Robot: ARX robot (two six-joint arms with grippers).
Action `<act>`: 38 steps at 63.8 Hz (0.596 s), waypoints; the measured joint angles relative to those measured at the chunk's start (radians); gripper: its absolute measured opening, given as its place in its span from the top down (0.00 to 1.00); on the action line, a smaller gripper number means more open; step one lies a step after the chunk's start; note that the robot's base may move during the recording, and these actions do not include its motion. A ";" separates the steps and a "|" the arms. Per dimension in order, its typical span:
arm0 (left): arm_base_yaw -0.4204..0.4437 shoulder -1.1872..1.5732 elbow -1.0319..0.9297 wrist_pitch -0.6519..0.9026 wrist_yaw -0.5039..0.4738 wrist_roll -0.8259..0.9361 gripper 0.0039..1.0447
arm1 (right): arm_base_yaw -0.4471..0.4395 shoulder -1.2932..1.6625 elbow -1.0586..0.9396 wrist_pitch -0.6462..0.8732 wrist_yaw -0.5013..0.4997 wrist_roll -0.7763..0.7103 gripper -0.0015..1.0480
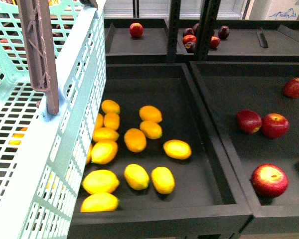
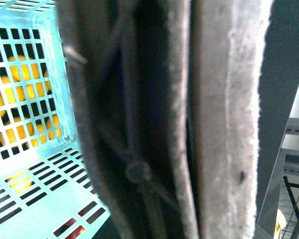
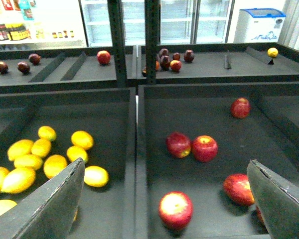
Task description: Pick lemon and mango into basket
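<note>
While the left gripper (image 2: 189, 129) clamps the basket (image 1: 82, 89) by its handle (image 1: 40, 55), the right gripper (image 3: 165, 164) hangs wide open and empty, the lemon (image 1: 136, 176) and mango (image 1: 135, 140) lying outside its jaws in the left half of the tray (image 1: 194, 194).

Red apples (image 1: 274, 125) lie scattered in the black tray (image 1: 229, 84) at right. Along the top, one apple (image 1: 136, 30) and dark red fruits (image 1: 191, 39) sit on rear trays (image 1: 154, 46).

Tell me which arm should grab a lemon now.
Right. The right gripper hangs open above the trays near the lemons; the left gripper looks clamped on the basket handle.
</note>
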State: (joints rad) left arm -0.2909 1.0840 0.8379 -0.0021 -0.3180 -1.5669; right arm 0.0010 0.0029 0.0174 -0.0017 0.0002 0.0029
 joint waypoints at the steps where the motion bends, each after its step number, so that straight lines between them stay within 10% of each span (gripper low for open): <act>1: 0.000 0.000 0.000 0.000 0.000 0.000 0.86 | 0.000 0.000 0.000 0.000 0.000 0.000 0.08; 38: 0.011 0.002 -0.002 0.000 -0.017 0.002 0.86 | -0.001 0.000 0.000 0.000 -0.005 0.000 0.08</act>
State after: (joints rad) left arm -0.2802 1.0863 0.8356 -0.0025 -0.3347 -1.5650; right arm -0.0002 0.0029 0.0174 -0.0013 -0.0051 0.0029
